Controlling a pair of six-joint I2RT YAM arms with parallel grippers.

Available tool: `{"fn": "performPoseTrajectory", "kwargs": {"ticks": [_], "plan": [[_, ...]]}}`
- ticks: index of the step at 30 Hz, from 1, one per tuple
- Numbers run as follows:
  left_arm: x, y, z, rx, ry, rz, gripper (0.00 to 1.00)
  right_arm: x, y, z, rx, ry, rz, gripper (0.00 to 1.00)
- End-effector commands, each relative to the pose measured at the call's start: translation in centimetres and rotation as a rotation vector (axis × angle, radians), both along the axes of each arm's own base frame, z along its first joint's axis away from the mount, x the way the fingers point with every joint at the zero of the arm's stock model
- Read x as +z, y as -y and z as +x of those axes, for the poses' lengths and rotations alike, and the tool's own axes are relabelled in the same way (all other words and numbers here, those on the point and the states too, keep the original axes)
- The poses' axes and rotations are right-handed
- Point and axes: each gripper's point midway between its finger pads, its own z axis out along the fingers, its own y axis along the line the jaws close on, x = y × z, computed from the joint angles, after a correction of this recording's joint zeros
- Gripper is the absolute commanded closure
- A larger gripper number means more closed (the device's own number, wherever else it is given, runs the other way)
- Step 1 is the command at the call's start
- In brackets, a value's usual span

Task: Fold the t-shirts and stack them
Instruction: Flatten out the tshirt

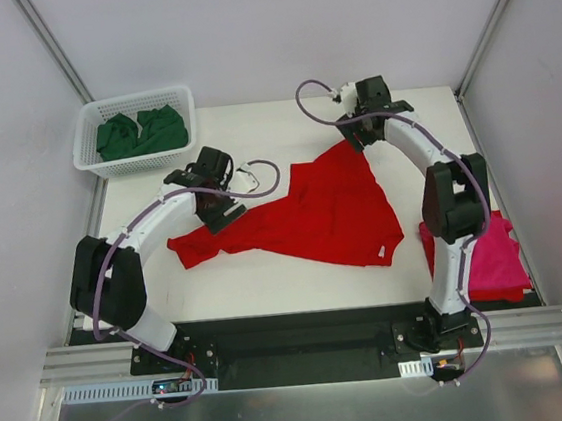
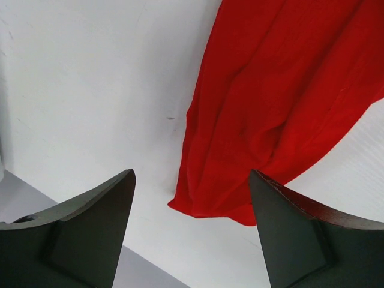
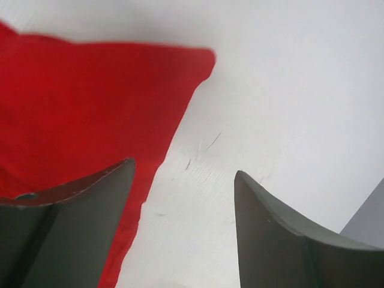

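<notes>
A bright red t-shirt (image 1: 326, 211) lies loosely spread and creased on the middle of the white table (image 1: 268, 282). My left gripper (image 1: 225, 214) hovers at its left end, open. In the left wrist view a corner of the red cloth (image 2: 264, 108) lies just beyond and between the spread fingers (image 2: 96, 222), with nothing gripped. My right gripper (image 1: 358, 138) stands open at the shirt's far top corner. The right wrist view has the red cloth (image 3: 78, 102) under its left finger (image 3: 78, 222) and bare table between the jaws. A magenta-pink t-shirt (image 1: 495, 256) lies by the right arm's base.
A white lattice basket (image 1: 89, 155) at the back left holds dark green t-shirts (image 1: 142, 133). Grey walls with metal posts close in the table on three sides. The arm bases sit on a black rail (image 1: 304, 334) at the near edge.
</notes>
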Motion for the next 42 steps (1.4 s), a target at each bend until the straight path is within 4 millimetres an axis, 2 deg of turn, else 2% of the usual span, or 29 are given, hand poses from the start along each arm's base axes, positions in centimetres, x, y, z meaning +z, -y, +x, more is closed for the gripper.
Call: {"fn": "performPoseTrajectory", "kwargs": {"ticks": [1, 2, 3, 4, 5, 6, 7, 8, 10, 13, 18, 23, 28, 35, 38, 39, 40, 41, 42], "plan": [[-1.4, -0.7, -1.5, -0.024, -0.043, 0.026, 0.25, 1.1, -0.8, 3.7, -0.042, 0.067, 0.101, 0.32], [-1.6, -0.8, -1.8, -0.022, -0.048, 0.024, 0.24, 0.6, -0.8, 4.0, -0.043, 0.052, 0.12, 0.32], [-2.1, -1.0, -2.5, -0.02, -0.066, 0.024, 0.24, 1.7, -1.2, 4.9, -0.046, 0.073, 0.148, 0.32], [-2.0, -1.1, -2.8, -0.017, -0.065, 0.02, 0.25, 1.6, -1.6, 5.3, -0.034, 0.059, 0.177, 0.32], [-2.3, -1.2, -3.2, -0.013, -0.074, 0.021, 0.24, -0.5, -1.8, 5.0, -0.041, -0.007, 0.181, 0.32], [-2.3, -1.3, -3.4, -0.009, -0.075, 0.019, 0.25, -0.5, -1.9, 5.4, -0.056, -0.016, 0.204, 0.32], [-2.1, -1.4, -3.7, -0.002, -0.07, 0.014, 0.24, 0.4, -1.9, 6.3, -0.059, 0.001, 0.229, 0.32], [-2.3, -1.6, -4.1, 0.0, -0.077, 0.017, 0.24, -1.0, -2.0, 6.4, -0.066, -0.036, 0.232, 0.32], [-1.9, -1.7, -4.4, 0.008, -0.067, 0.007, 0.24, -0.9, -2.0, 7.2, -0.077, -0.035, 0.259, 0.32], [-1.6, -1.7, -4.8, 0.019, -0.065, -0.003, 0.24, -2.2, -1.7, 7.4, -0.096, -0.055, 0.259, 0.32], [-1.0, -1.5, -5.2, 0.025, -0.063, -0.028, 0.24, -4.3, -1.4, 6.9, -0.104, -0.111, 0.25, 0.31], [-0.8, -1.2, -5.2, 0.03, -0.069, -0.046, 0.25, -5.7, -1.3, 6.2, -0.09, -0.162, 0.264, 0.29], [-1.0, -1.0, -5.4, 0.033, -0.086, -0.057, 0.25, -6.3, -1.5, 6.3, -0.082, -0.176, 0.278, 0.29], [-1.1, -1.0, -6.1, 0.038, -0.097, -0.067, 0.25, -8.5, -1.8, 6.1, -0.065, -0.227, 0.274, 0.28], [-1.1, -1.0, -6.2, 0.041, -0.098, -0.07, 0.26, -8.3, -2.0, 6.1, -0.055, -0.231, 0.28, 0.28], [-1.1, -1.0, -6.2, 0.043, -0.1, -0.071, 0.26, -8.3, -2.1, 6.1, -0.049, -0.23, 0.281, 0.29], [-1.0, -1.0, -6.3, 0.041, -0.099, -0.071, 0.26, -8.2, -2.2, 6.0, -0.038, -0.234, 0.284, 0.34], [-1.1, -1.1, -6.3, 0.043, -0.101, -0.07, 0.26, -8.1, -2.2, 6.0, -0.034, -0.234, 0.284, 0.44], [-1.0, -1.0, -6.3, 0.042, -0.099, -0.072, 0.26, -8.1, -2.3, 6.0, -0.027, -0.238, 0.287, 0.72]]}}
